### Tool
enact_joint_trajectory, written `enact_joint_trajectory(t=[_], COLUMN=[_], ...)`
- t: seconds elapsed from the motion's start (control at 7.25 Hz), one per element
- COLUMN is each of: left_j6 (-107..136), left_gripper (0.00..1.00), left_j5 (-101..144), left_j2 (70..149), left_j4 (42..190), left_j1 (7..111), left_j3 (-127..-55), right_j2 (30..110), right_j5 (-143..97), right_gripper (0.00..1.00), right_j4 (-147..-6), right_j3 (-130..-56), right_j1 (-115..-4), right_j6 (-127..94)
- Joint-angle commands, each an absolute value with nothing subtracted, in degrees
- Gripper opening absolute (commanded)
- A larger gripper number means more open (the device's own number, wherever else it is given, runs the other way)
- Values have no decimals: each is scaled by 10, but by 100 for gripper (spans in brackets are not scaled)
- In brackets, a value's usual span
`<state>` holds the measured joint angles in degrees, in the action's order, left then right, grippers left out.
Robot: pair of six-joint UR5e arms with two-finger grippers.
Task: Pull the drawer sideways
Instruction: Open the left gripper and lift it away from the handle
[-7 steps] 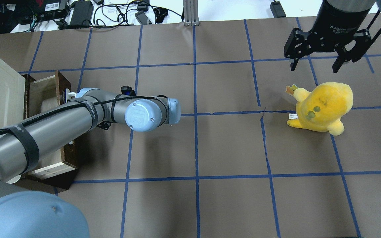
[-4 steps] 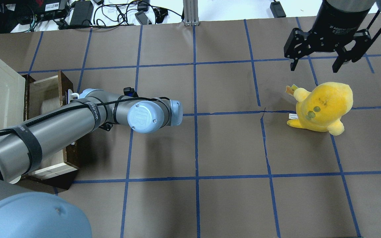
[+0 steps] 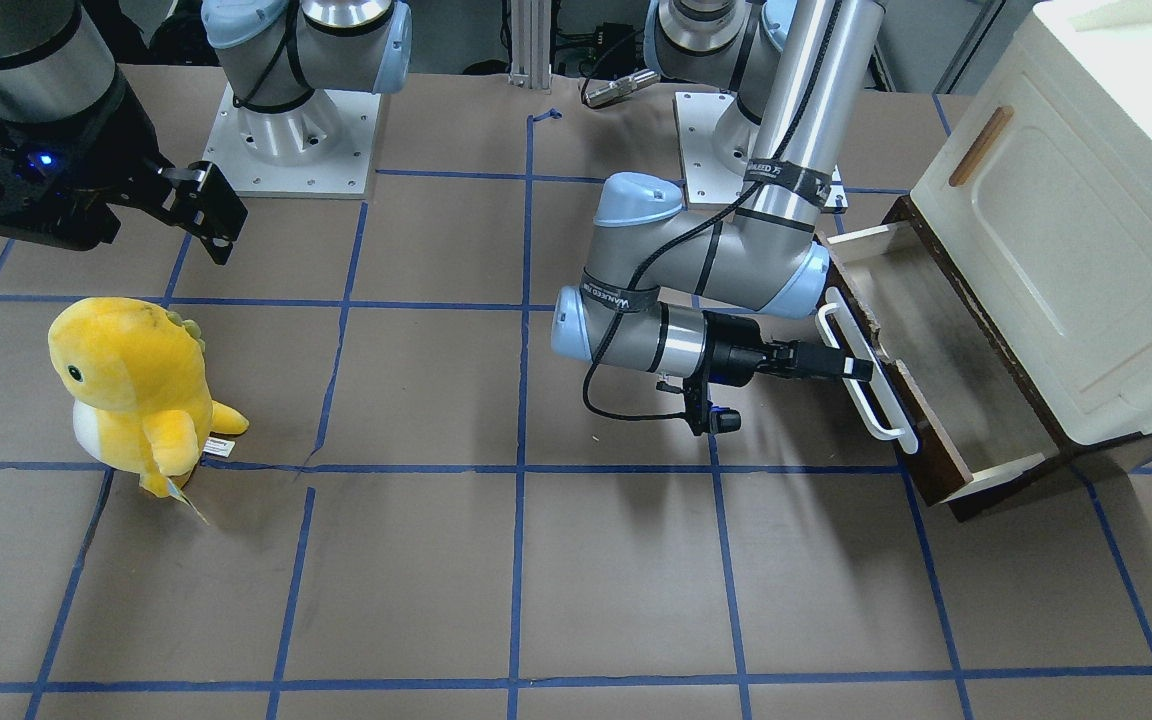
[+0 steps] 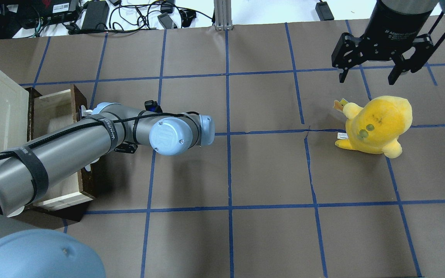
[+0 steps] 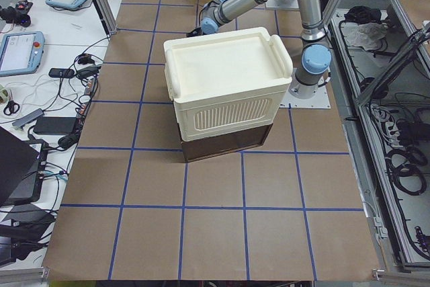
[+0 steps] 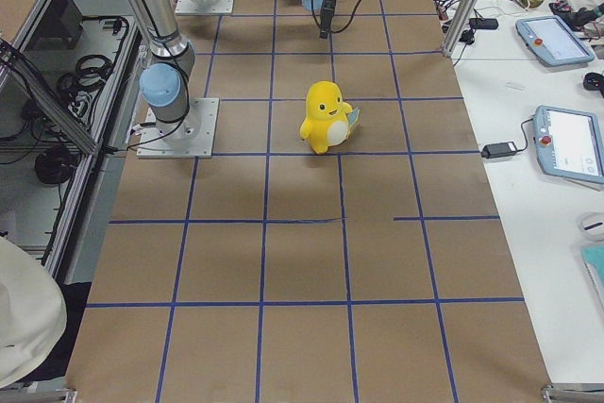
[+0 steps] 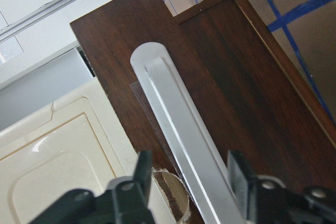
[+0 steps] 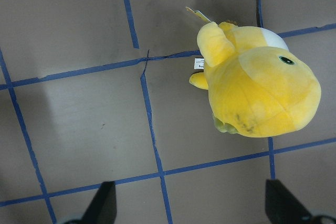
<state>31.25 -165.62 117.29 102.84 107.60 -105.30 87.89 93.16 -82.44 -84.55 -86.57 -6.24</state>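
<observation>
The dark brown drawer (image 3: 946, 370) stands partly out from under the cream cabinet (image 3: 1086, 200), its pale sides and greyish interior showing. My left gripper (image 3: 851, 368) is at the drawer's long white bar handle (image 3: 866, 385). In the left wrist view the gripper (image 7: 189, 161) has a finger on each side of the handle (image 7: 178, 129) against the dark front (image 7: 236, 77), open around it. In the overhead view my left arm hides the gripper; part of the drawer (image 4: 58, 104) shows. My right gripper (image 4: 367, 80) is open and empty, high over the far right of the table.
A yellow plush toy (image 4: 377, 123) stands on the brown paper just below my right gripper, and also shows in the right wrist view (image 8: 257, 93). The cabinet door carries a small wooden handle (image 3: 981, 145). Cables and devices lie beyond the table's far edge (image 4: 91, 15).
My left arm has moved a little to the right in the overhead view, and the drawer has come further out of the cabinet with it. The right arm and plush toy have not moved.
</observation>
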Motion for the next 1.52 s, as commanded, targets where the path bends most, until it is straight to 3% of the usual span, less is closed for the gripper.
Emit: enact_joint_trajectory(t=[0.0,0.28,0.55,0.97,1.38], left_j6=[303,252,220,122,48], left_gripper=[100,100,100,100,100], left_j5=[-1532,-1341,-1177,-1009,-912], left_j2=[1145,1099,1021,900,849], left_j4=[1022,1022,1022,1024,1015], left_j1=[1112,1115,1086,1025,942], left_j3=[-986,-887,-845,-851,-894], right_j2=[879,879,879,879,879], right_j5=[932,932,932,932,932], right_gripper=[100,100,100,100,100], right_j4=[-824,-824,-824,-824,-824], right_j3=[-846,-846,-846,-846,-846], right_j1=[-866,-865,-865,-866,-866], right_j6=[-62,-62,-62,-62,-62])
